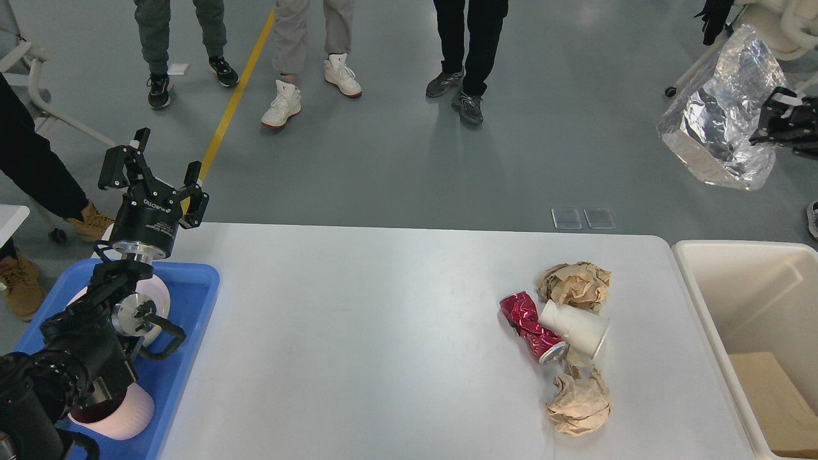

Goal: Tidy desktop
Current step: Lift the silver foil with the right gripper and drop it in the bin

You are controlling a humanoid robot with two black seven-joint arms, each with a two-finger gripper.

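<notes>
My right gripper [770, 121] clamps the foil bag [722, 121] high, beyond the bin [693, 287], for dropping, I judge; left gripper [160, 169] idles, jaws apart; desktop [358, 332] holds litter.

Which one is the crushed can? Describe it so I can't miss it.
On the desktop, look at the litter cluster toward the right end. The can lies on its side at the cluster's left edge, against a white paper cup. It alone is shiny red metal; the paper wads are brown.
</notes>
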